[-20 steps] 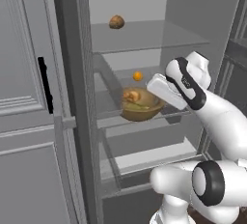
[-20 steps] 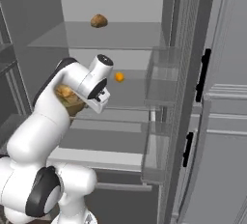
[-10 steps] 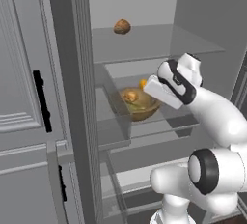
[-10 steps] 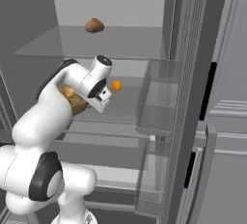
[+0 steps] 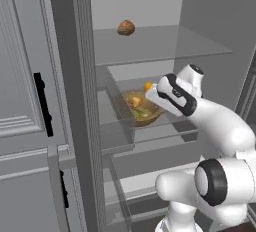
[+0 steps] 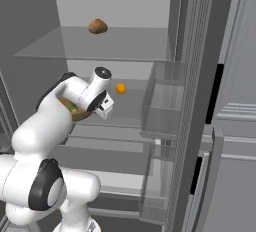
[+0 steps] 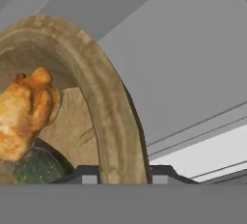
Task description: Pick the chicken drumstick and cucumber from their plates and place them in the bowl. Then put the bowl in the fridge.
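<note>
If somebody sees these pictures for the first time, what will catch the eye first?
Probably the white arm reaching into the open fridge, its pincer shut on the thick rim of the wooden bowl at the middle glass shelf. In the bowl lie the golden chicken drumstick and the green cucumber. A brown lump sits on the shelf above.

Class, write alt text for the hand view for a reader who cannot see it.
A wooden bowl held by its thick rim between two dark fingers, above a grey fridge shelf. Inside lie a golden chicken drumstick and a green cucumber.
</note>
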